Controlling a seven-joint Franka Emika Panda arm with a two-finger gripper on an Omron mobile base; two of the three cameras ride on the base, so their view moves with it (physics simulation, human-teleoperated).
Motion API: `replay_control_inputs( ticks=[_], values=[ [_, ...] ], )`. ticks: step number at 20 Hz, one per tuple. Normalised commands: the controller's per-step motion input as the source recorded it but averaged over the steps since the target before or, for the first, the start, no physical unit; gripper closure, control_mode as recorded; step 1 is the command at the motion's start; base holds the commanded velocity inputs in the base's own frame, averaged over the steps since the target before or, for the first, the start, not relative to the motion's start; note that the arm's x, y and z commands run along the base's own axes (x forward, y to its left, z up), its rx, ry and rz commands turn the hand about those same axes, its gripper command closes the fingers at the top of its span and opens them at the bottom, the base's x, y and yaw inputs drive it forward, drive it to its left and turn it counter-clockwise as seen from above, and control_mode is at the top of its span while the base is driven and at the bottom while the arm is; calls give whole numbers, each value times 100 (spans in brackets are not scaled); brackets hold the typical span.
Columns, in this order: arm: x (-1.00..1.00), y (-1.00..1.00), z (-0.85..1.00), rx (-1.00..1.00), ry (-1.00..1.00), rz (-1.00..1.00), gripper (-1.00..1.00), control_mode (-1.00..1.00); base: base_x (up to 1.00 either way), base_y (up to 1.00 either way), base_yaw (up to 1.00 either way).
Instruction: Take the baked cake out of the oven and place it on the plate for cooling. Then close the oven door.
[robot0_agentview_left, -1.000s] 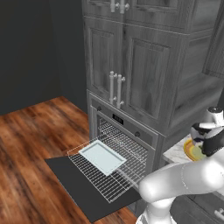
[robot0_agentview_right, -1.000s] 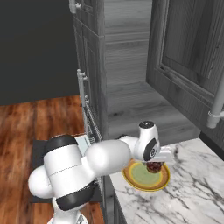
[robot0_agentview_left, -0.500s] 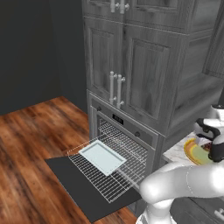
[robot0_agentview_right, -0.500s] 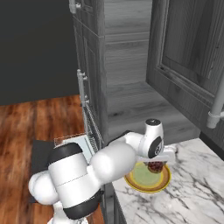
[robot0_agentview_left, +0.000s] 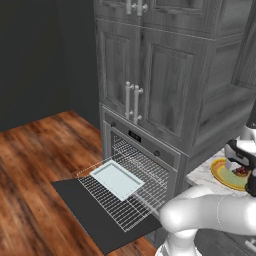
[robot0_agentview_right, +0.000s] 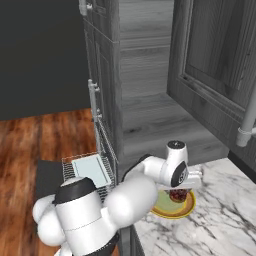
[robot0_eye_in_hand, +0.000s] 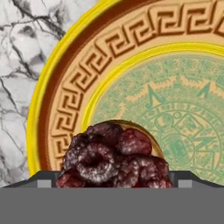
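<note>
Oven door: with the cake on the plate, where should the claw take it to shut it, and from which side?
Grip the far front edge of the oven door, or hook under it. It lies flat and open near the floor, hinged at the oven, so come from below its free end and lift. The pulled-out rack probably needs pushing in first.

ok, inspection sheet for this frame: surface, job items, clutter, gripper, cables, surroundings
surface: white marble counter, right of the oven.
cake: dark lumpy cake on the plate, low between the finger tips.
oven: oven interior exposed, wire rack pulled out.
oven door: oven door folded down flat, not yet closed.
clutter: pale blue tray on the pulled-out rack.
gripper: gripper over the plate, jaws closed on the cake.
cables: nothing seen.
surroundings: grey wood cabinets, wood floor.
</note>
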Motion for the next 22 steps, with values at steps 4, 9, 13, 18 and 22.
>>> replay_control_inputs(
  ticks=[4,9,13,18,22],
  values=[
    [14,2,-41,0,0,1,100,-100,0,0,0],
    [2,0,-11,0,0,4,100,-100,0,0,0],
    [-18,0,0,0,0,2,-100,-100,0,0,0],
    [-14,15,0,0,0,0,-100,-100,0,0,0],
    [0,36,0,0,0,0,-100,-100,0,0,0]
  ],
)
